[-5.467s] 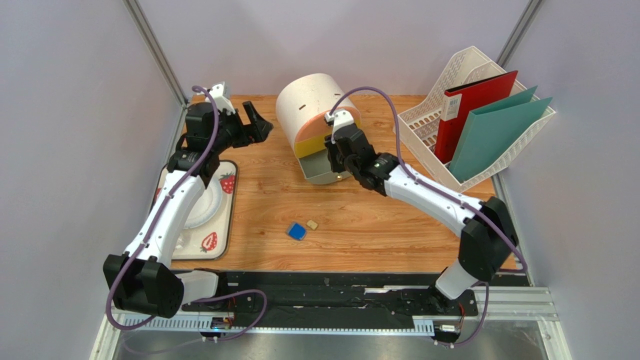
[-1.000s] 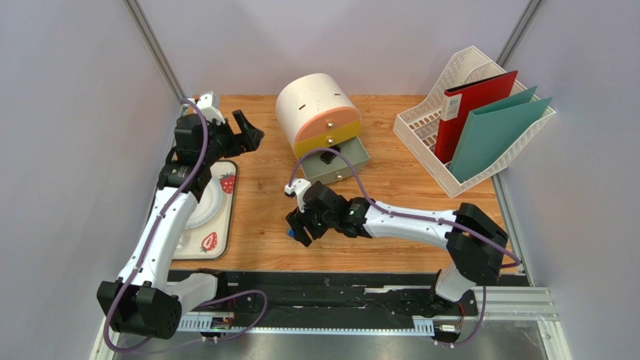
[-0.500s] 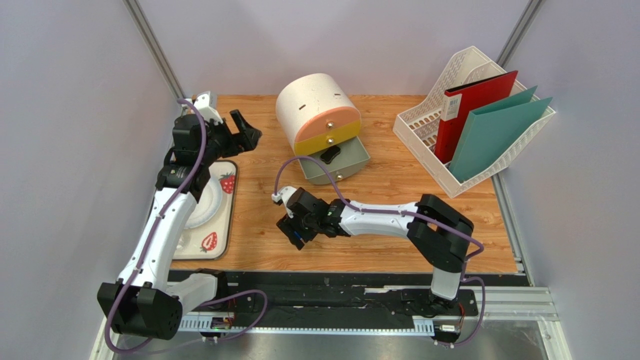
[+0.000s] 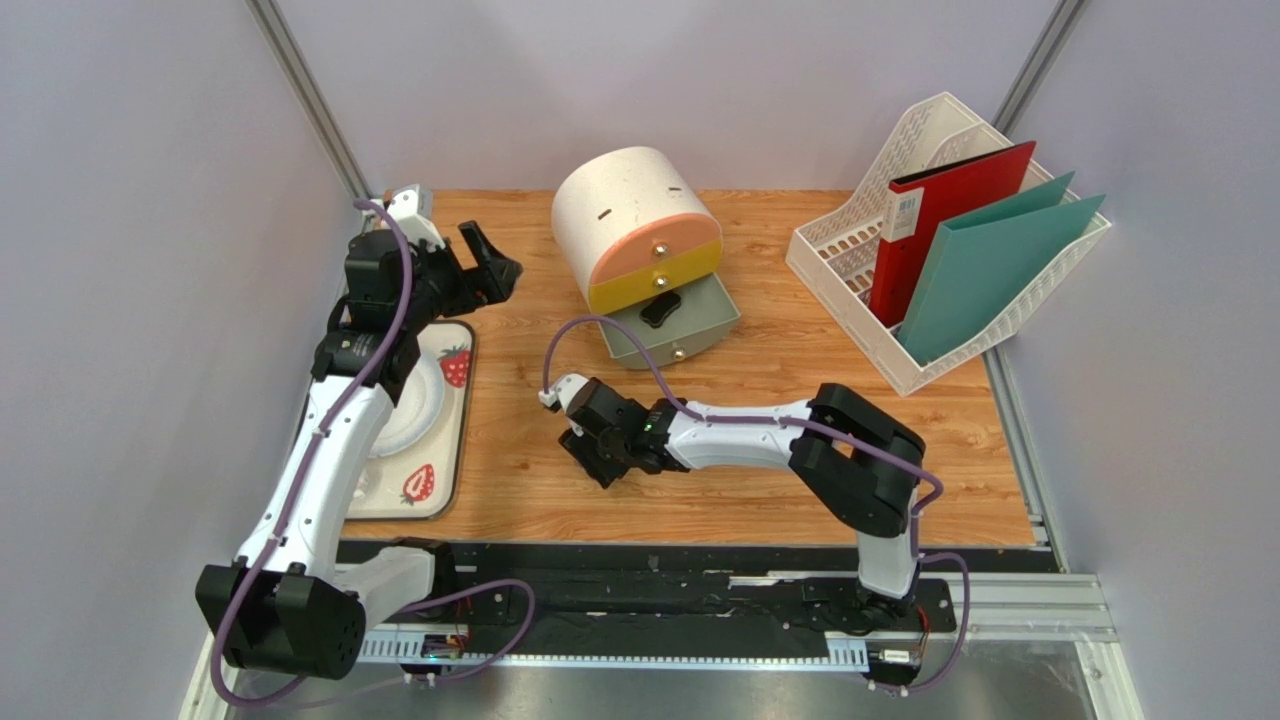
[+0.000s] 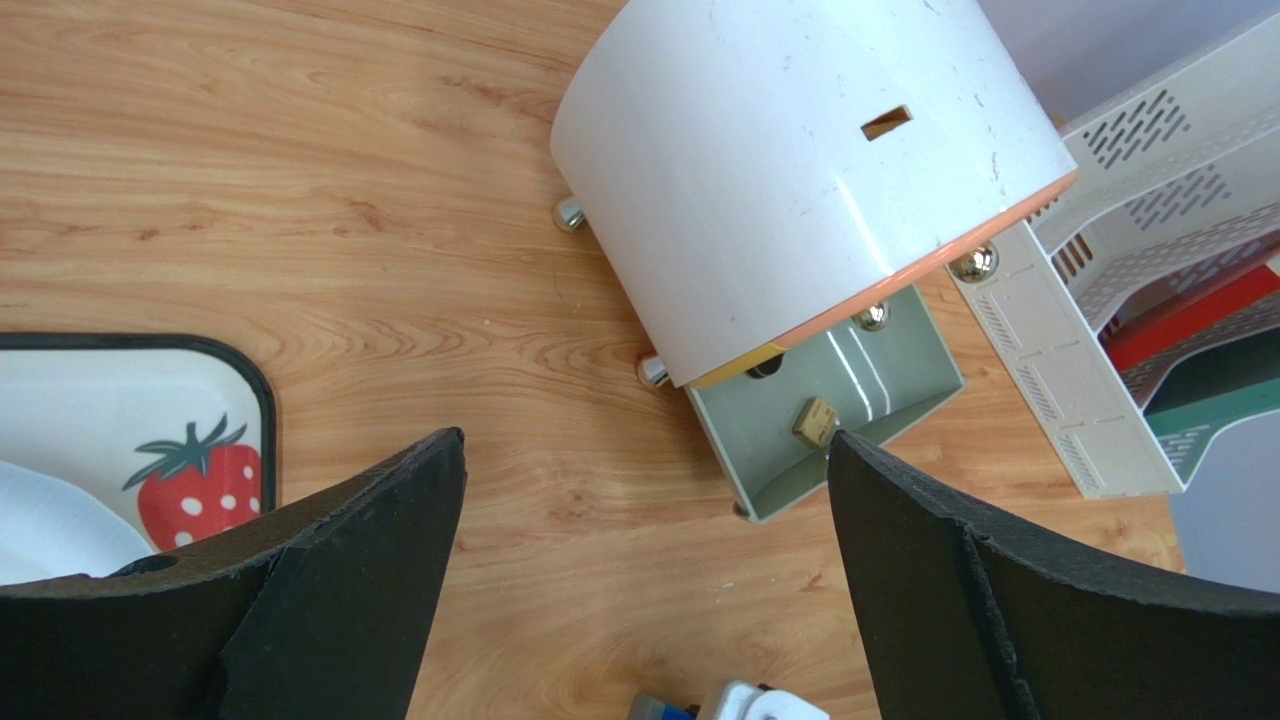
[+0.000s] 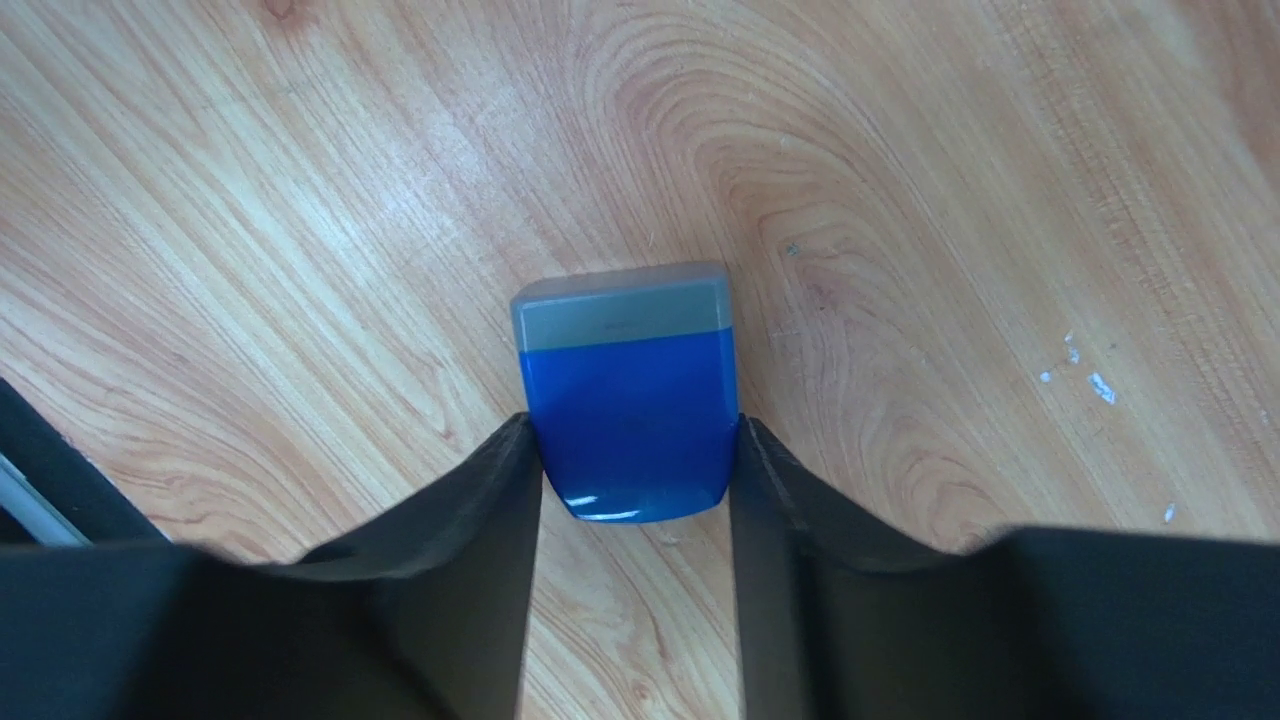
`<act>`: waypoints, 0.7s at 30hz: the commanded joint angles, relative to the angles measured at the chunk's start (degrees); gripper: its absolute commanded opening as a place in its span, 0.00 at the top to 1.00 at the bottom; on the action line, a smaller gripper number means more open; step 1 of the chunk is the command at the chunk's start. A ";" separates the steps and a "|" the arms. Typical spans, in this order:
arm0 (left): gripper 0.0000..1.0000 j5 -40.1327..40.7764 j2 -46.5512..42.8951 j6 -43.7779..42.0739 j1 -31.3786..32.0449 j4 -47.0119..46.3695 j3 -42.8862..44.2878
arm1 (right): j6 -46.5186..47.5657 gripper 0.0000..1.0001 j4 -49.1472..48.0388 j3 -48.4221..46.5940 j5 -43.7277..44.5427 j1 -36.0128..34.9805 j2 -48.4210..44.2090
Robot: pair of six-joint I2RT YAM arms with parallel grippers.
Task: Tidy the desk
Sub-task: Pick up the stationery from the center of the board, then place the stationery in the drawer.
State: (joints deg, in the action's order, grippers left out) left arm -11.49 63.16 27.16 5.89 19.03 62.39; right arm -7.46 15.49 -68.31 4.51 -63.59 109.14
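Note:
The desk [image 4: 781, 390] is light wood-grain. My right gripper [image 4: 598, 455] is low over its front middle, shut on a small blue block with a grey end [image 6: 628, 393]; both fingers press its sides. The block looks to lie on the wood and is hidden under the gripper in the top view. My left gripper [image 4: 489, 264] is open and empty, held above the back left of the desk; its jaws stand wide apart in the left wrist view [image 5: 643, 450]. A round white drawer unit [image 4: 631, 225] has its bottom grey-green drawer [image 4: 679, 324] pulled out, with a small tan cube [image 5: 816, 422] inside.
A white file rack [image 4: 864, 255] with a red folder [image 4: 947, 210] and a green folder [image 4: 999, 263] stands at the back right. A white strawberry-print tray [image 4: 436, 435] with a white plate [image 4: 403, 413] lies at the left edge, under the left arm.
My right arm has come from the open drawer down to the blue block and shifted slightly left. The tan cube no longer lies on the desk. The left arm has barely moved.

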 commanded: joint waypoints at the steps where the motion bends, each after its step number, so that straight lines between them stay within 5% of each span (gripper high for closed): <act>1: 0.01 -0.55 -0.58 0.62 -0.35 -2.15 -0.08 | -0.01 0.68 -2.13 -0.16 2.60 -0.13 -1.64; 5: 0.01 -1.69 0.30 0.44 -0.35 -2.68 0.27 | 0.08 0.88 -2.39 1.86 6.99 1.01 -8.58; 12: 0.01 -4.86 3.46 1.14 -0.27 -5.13 0.97 | -0.01 0.86 -0.82 1.70 9.81 11.37 -19.93; 21: 0.01 -8.81 10.23 2.20 -0.27 -8.47 4.84 | -0.01 0.82 3.06 -7.79 4.98 24.91 -13.45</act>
State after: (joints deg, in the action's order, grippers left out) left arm -17.19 71.83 28.38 5.85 15.35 63.11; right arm -7.64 16.73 -71.68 11.40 -40.51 91.48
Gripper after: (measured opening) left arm 0.987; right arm 0.445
